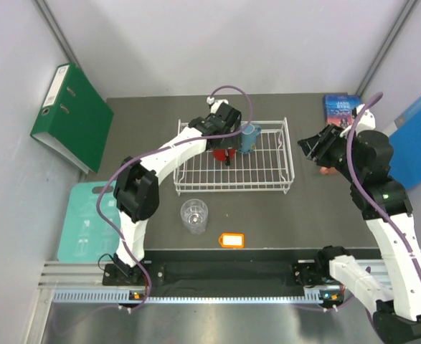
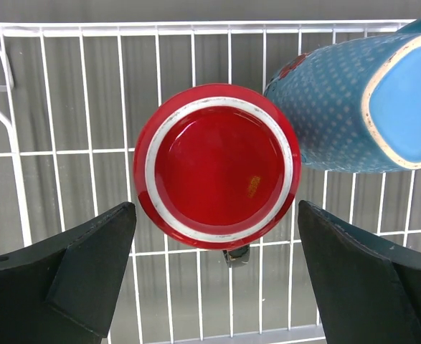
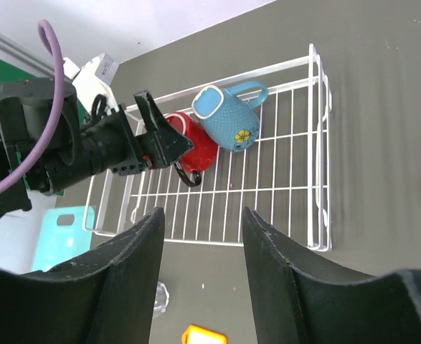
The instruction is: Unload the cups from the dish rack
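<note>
We see a glossy red mug (image 2: 221, 166), its base ringed white, in the white wire rack (image 1: 267, 188), beside a light blue mug (image 2: 353, 107) with fine pale dots and a yellow flower. Near the rack, the table (image 1: 282, 222) is dark grey and the tag (image 1: 232, 240) orange.

In the middle of the counter (image 1: 282, 215): dish rack (image 1: 232, 188). Inside it, toward the far left corner: upturned mug (image 2: 217, 166), with tipped mug (image 2: 339, 107) close against its right side. Just before the rack's near left corner: tumbler (image 1: 194, 215), and right of that, small tag (image 1: 232, 240). Far left, against the wall: binder (image 1: 70, 118), with board (image 1: 88, 222) before it. Far right: book (image 1: 339, 107), with folder (image 1: 418, 143) beside it. Right of the rack, half hidden: possibly a third mug (image 1: 328, 170).
</note>
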Robot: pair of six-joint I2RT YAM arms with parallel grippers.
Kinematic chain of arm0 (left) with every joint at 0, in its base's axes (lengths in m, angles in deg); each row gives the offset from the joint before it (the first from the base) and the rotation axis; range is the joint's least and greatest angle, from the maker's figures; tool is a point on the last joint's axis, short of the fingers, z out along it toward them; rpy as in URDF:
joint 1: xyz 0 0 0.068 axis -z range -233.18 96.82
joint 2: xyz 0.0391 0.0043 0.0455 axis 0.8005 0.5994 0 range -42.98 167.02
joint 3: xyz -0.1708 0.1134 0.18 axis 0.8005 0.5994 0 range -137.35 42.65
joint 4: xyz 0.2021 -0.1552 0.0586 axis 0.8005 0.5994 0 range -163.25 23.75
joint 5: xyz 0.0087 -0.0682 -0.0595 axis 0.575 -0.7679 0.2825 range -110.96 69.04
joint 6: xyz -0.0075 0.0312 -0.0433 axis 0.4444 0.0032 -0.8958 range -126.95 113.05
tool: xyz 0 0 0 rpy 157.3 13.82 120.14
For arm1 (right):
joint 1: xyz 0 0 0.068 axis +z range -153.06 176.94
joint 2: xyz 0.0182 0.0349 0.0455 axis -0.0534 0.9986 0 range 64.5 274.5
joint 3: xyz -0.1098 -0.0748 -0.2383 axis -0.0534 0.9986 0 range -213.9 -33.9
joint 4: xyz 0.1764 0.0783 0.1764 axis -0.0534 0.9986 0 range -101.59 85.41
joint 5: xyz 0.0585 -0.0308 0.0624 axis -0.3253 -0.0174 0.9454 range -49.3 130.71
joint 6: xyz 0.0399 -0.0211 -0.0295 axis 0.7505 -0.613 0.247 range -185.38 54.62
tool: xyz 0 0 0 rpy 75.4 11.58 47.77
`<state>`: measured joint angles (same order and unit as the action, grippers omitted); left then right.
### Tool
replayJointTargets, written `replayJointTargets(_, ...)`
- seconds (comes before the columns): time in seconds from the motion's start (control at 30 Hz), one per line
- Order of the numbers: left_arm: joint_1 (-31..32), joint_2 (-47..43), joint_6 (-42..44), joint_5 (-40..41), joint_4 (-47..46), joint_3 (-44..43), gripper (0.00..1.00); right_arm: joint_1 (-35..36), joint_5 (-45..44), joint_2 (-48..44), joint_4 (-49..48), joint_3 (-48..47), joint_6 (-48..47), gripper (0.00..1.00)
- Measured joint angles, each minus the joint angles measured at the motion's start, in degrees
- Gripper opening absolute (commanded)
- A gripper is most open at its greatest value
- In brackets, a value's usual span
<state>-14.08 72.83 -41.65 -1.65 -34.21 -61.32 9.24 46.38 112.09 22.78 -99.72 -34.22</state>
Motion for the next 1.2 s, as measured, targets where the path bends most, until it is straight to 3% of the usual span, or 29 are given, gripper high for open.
replayJointTargets(0.37, 0.00, 0.57, -3.10, -0.44, 1.01, 0.79, 0.95, 0.85, -0.04, -1.03, 0.83, 4.37, -0.42, 0.48)
replayJointTargets(0.53, 0.24, -0.15, -5.29, -1.07, -0.26, 6.99, 0.82, 1.11, -0.04, -1.53, 0.81, 6.23, -0.55, 0.48)
replayJointTargets(0.73, 0.63, -0.15, -6.27, -1.77, -0.37, 9.29, 0.75, 1.11, -0.09, -2.29, 0.76, 7.82, -0.52, 0.48)
replayJointTargets(0.8, 0.72, -0.15, -6.47, -1.79, -0.48, 9.29, 0.65, 1.16, -0.07, -2.47, 0.81, 8.20, -0.55, 0.48)
replayJointTargets(0.97, 0.81, -0.39, -6.80, -1.81, -1.88, 10.45, 0.53, 1.25, -0.09, -3.04, 0.76, 8.94, -0.52, 0.48)
replayJointTargets(1.07, 0.83, -1.01, -6.51, -1.79, -3.10, 11.61, 0.33, 1.33, -0.15, -3.54, 0.63, 9.51, -0.50, 0.48)
replayJointTargets(1.1, 0.87, -1.20, -6.23, -1.64, -3.32, 11.80, 0.22, 1.38, -0.17, -3.72, 0.72, 9.66, -0.50, 0.48)
replayJointTargets(1.2, 0.87, -1.73, -5.05, -1.36, -4.22, 12.17, 0.05, 1.38, -0.20, -3.89, 0.72, 9.97, -0.48, 0.48)
